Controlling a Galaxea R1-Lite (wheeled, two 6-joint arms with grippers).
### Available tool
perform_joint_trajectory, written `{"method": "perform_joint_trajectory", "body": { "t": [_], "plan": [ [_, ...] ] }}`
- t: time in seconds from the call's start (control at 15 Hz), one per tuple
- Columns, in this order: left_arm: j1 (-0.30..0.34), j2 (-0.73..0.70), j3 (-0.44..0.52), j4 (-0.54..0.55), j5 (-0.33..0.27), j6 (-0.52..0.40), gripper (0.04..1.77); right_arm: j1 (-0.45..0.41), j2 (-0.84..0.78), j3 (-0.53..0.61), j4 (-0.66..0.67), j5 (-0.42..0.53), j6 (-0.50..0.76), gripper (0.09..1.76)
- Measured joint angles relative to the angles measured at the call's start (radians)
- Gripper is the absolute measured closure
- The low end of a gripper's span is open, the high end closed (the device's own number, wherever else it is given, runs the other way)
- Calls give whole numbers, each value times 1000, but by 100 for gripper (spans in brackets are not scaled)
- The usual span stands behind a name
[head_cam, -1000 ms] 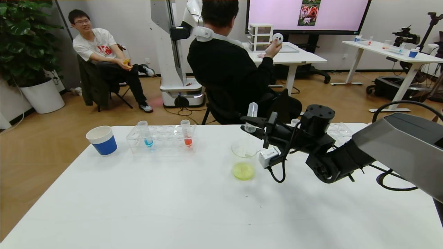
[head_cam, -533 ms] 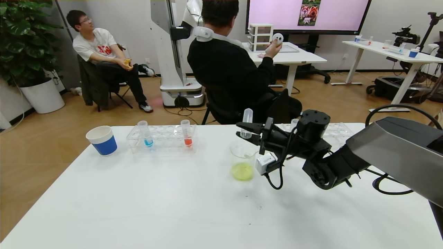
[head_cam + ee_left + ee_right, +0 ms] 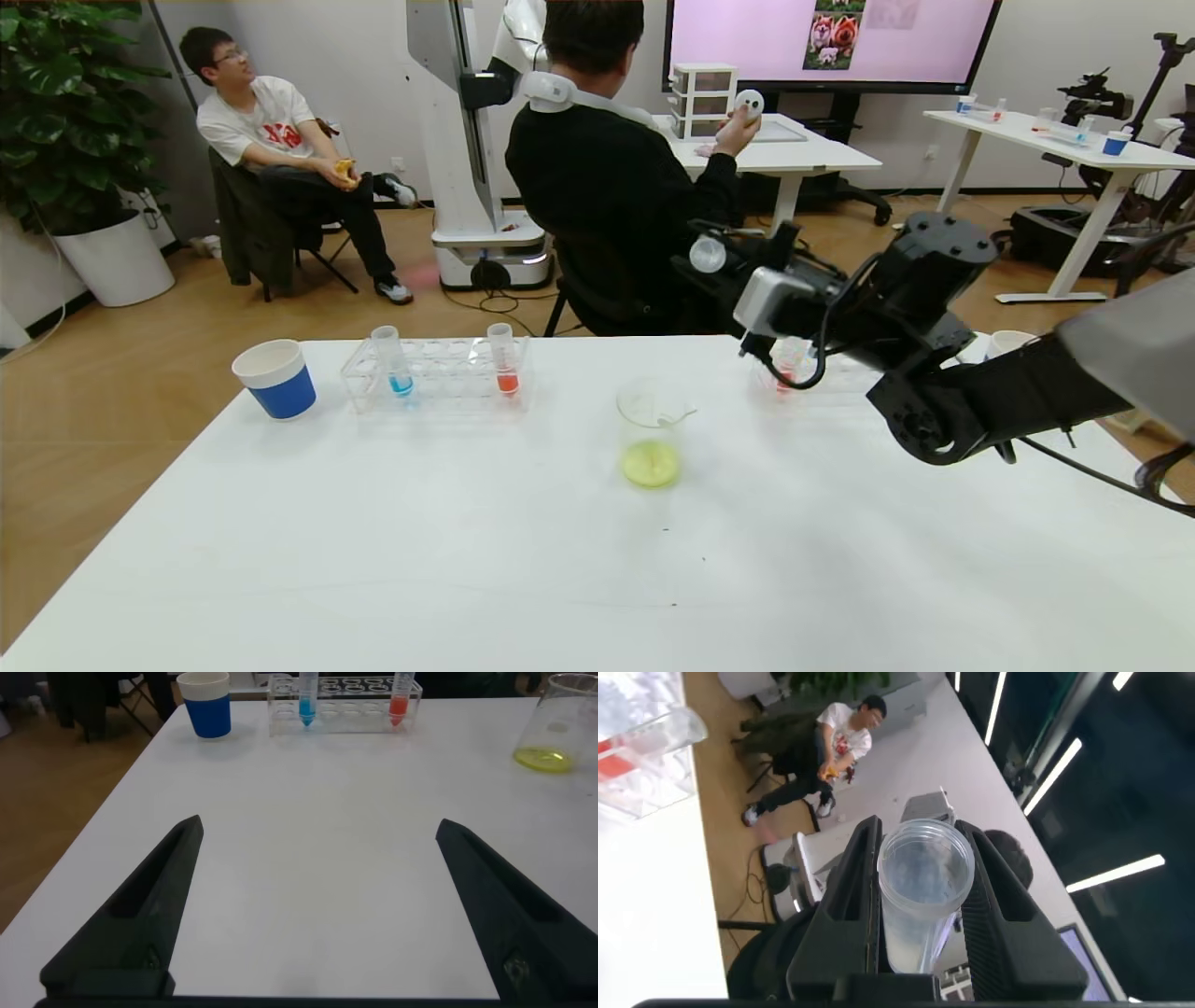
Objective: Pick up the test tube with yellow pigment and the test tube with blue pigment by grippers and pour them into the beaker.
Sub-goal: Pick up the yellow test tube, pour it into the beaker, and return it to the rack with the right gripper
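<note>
The right gripper [image 3: 702, 254] is raised in the air above the table [image 3: 467, 560], and its two fingers are closed on the test tube with yellow pigment [image 3: 708, 253]. The tube looks empty now, and its open mouth is turned toward the head camera. In the right wrist view the tube [image 3: 924, 882] sits tight between both black fingers [image 3: 852, 882].

Below this gripper and a little toward the robot stands the beaker [image 3: 651, 437], upright on the table, with pale yellow-green liquid at its bottom. The gripper does not touch it.

Far to the gripper's left stands a clear rack [image 3: 439, 373]. The test tube with blue pigment [image 3: 390, 360] stands upright in it, and a tube with orange-red liquid [image 3: 502, 358] stands in the same rack. A blue-and-white paper cup [image 3: 274, 377] is just beside the rack, on the side away from the gripper.

The left gripper [image 3: 318, 905] stays low over the bare table with its fingers wide apart, holding nothing; the rack [image 3: 344, 691] and the beaker [image 3: 557, 719] are well ahead of it.
</note>
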Motion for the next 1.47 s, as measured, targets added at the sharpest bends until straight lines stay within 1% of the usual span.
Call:
{"method": "perform_joint_trajectory", "body": {
  "t": [0.13,0.4,0.6,0.8,0.87,0.93,1.07,1.2,1.27,1.33,1.47],
  "plan": [
    [0,0,0,0,0,0,7,-28,-44,-12,0,-49,123,133],
    [0,0,0,0,0,0,7,-78,-114,16,-1,-201,389,133],
    [0,0,0,0,0,0,7,-114,-166,83,5,-292,613,133],
    [0,0,0,0,0,0,7,-180,-210,154,25,-340,834,133],
    [0,0,0,0,0,0,7,-220,-220,169,62,-343,879,133],
    [0,0,0,0,0,0,7,-260,-230,178,126,-349,910,133],
    [0,0,0,0,0,0,7,-341,-256,179,287,-366,960,133],
    [0,0,0,0,0,0,7,-413,-292,157,451,-372,1022,133],
    [0,0,0,0,0,0,7,-446,-306,135,514,-374,1033,133],
    [0,0,0,0,0,0,7,-474,-317,109,566,-375,1037,133],
    [0,0,0,0,0,0,7,-509,-334,88,590,-375,1037,133]
  ]
}}
